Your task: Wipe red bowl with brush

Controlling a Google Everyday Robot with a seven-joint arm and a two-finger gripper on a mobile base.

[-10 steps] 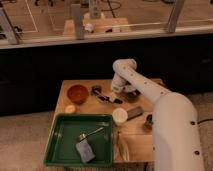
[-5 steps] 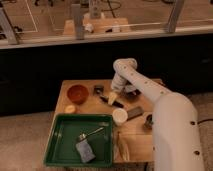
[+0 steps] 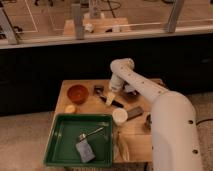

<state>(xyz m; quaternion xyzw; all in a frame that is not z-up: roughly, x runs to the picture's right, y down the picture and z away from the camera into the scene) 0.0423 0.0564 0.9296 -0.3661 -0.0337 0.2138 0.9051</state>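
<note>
The white arm (image 3: pixel 145 89) is stretched out from the bulky body (image 3: pixel 172 132) toward the view's left, then bent hard at the top joint (image 3: pixel 122 67). The gripper (image 3: pixel 110 97) is pointed pretty much straight down, just below that bend.

A green tray (image 3: pixel 65 142) sits on the near left of the wooden table (image 3: pixel 137 137). In it lie a metal spoon (image 3: pixel 91 133) and, nearer, a grey block (image 3: pixel 85 151). A white cup (image 3: pixel 119 116) stands just right of the tray's far corner, beside a dark flat block (image 3: pixel 135 112). A small yellow piece (image 3: pixel 70 108) lies by the left edge.
</note>
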